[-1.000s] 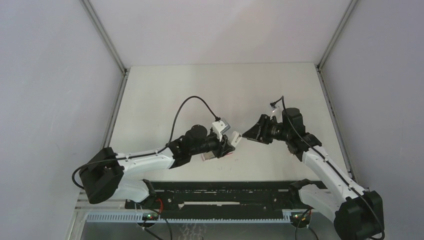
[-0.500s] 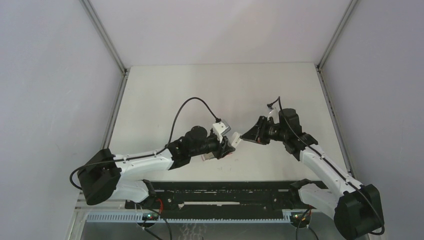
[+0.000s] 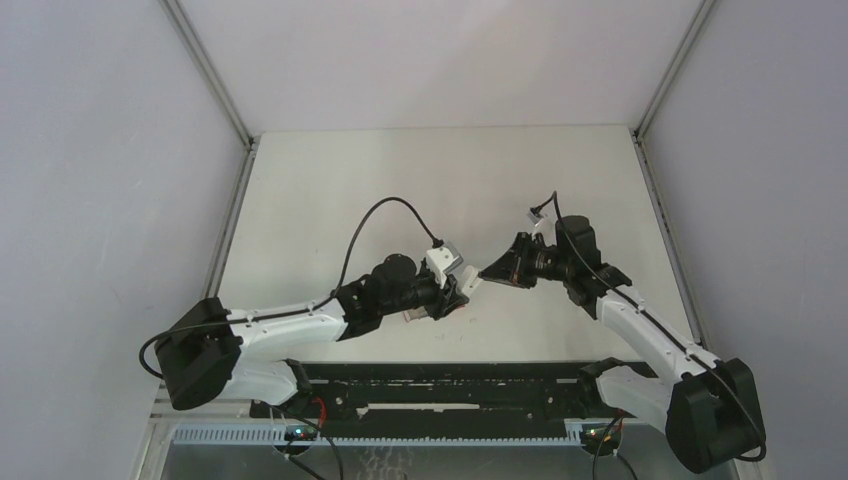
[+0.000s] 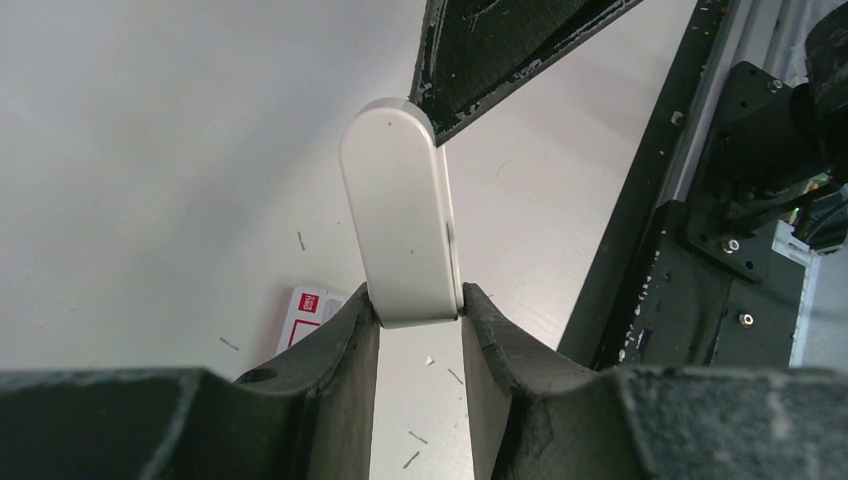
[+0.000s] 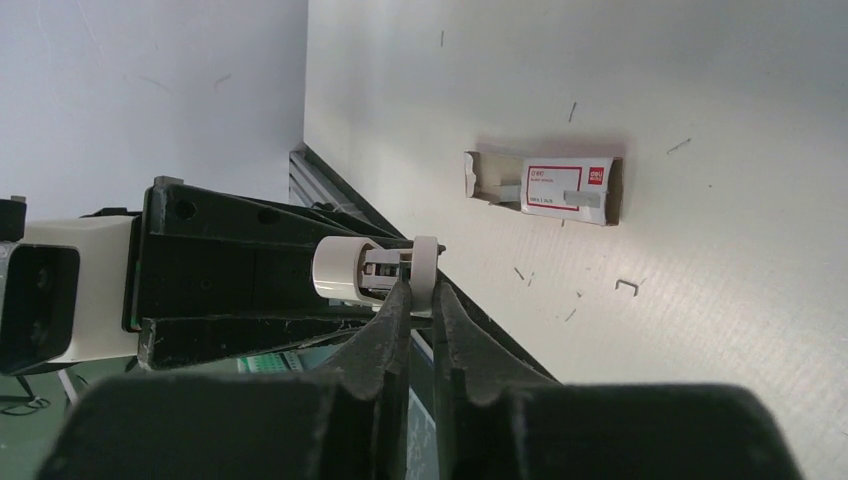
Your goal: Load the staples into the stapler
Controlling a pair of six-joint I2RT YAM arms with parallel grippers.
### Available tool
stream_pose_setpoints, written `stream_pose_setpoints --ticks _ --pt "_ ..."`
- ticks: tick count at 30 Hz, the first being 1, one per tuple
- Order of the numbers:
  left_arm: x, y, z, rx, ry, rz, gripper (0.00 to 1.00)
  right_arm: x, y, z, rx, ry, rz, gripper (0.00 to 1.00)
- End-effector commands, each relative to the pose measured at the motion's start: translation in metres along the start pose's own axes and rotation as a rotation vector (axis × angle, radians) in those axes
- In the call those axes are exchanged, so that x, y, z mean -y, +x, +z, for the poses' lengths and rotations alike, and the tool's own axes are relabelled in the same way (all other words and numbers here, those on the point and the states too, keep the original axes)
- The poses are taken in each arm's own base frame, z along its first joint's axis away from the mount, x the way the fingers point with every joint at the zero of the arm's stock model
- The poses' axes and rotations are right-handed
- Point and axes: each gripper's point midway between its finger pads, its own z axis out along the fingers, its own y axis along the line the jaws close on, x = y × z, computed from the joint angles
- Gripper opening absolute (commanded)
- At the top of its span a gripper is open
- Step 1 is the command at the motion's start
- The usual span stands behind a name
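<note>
A white stapler is held off the table, clamped at its rear end between my left gripper's fingers. In the top view the stapler sits between both grippers, with the left gripper to its left. My right gripper is shut on one thin white arm of the stapler, seen end-on with its metal inside showing. In the top view the right gripper meets the stapler's tip. The red and white staple box lies open on the table, partly hidden under the left gripper.
Loose single staples are scattered on the white table near the box. A black rail runs along the near edge by the arm bases. Grey walls stand at the left, right and back.
My right gripper has edged a little to the left onto the stapler's tip. The left gripper keeps its hold on the stapler and has barely moved.
</note>
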Motion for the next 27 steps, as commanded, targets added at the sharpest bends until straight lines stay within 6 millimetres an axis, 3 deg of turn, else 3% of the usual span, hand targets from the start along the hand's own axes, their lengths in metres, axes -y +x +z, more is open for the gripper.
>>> stream_pose_setpoints --ticks 1,4,6,9,11,18,24,27 --pt "0.010 -0.034 -0.003 0.105 0.022 0.056 0.00 -0.013 0.002 0.003 -0.025 -0.071 -0.029 0.01" --pt "0.008 -0.036 -0.003 0.101 0.013 0.062 0.03 -0.012 0.002 0.004 -0.028 -0.074 -0.035 0.00" --pt "0.007 -0.037 -0.002 0.093 0.007 0.062 0.23 -0.011 0.001 0.004 -0.020 -0.066 -0.048 0.00" --pt "0.008 -0.037 -0.003 0.090 0.006 0.056 0.65 -0.007 -0.002 0.003 0.003 -0.043 -0.074 0.00" --pt "0.010 -0.041 -0.003 0.097 0.012 0.052 0.73 -0.004 -0.002 0.003 0.006 -0.030 -0.084 0.00" --pt "0.012 -0.063 -0.006 0.130 0.018 0.040 0.77 0.006 0.002 0.003 0.005 0.014 -0.141 0.00" --pt "0.013 -0.076 -0.003 0.138 0.046 0.006 0.63 0.007 0.004 0.002 0.000 0.019 -0.192 0.00" --pt "0.011 -0.072 0.004 0.111 0.043 -0.005 0.60 0.006 0.006 0.002 -0.005 0.013 -0.205 0.00"
